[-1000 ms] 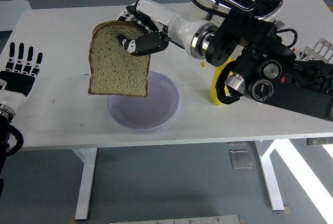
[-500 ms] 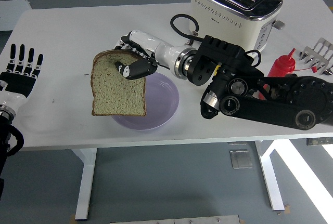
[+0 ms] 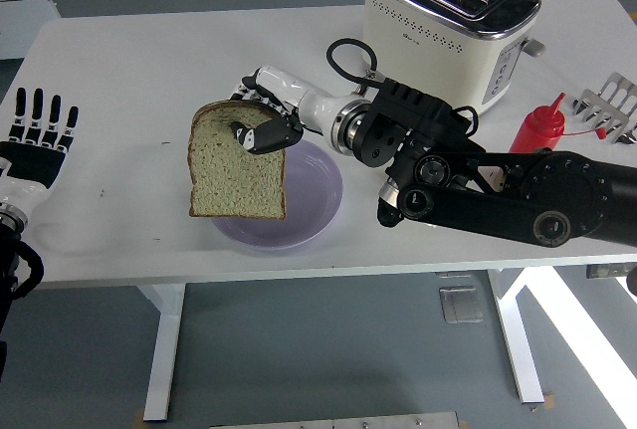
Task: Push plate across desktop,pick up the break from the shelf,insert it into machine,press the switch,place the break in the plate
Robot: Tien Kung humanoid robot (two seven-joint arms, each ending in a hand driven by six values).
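A slice of bread [image 3: 237, 165] is gripped near its top edge by the right hand [image 3: 261, 130], whose fingers are curled onto the crust while the slice hangs upright. It is held over the left part of a pale lilac plate [image 3: 314, 190], whether touching it cannot be told. The plate is set near the front edge of the white counter [image 3: 129, 71]. A cream toaster [image 3: 450, 21] is seen at the back right (its two slots are empty), with a red sauce bottle [image 3: 538, 125] and a metal rack [image 3: 609, 106] to its right. The left hand [image 3: 35, 140] is held up at the counter's left edge, fingers straight and holding nothing.
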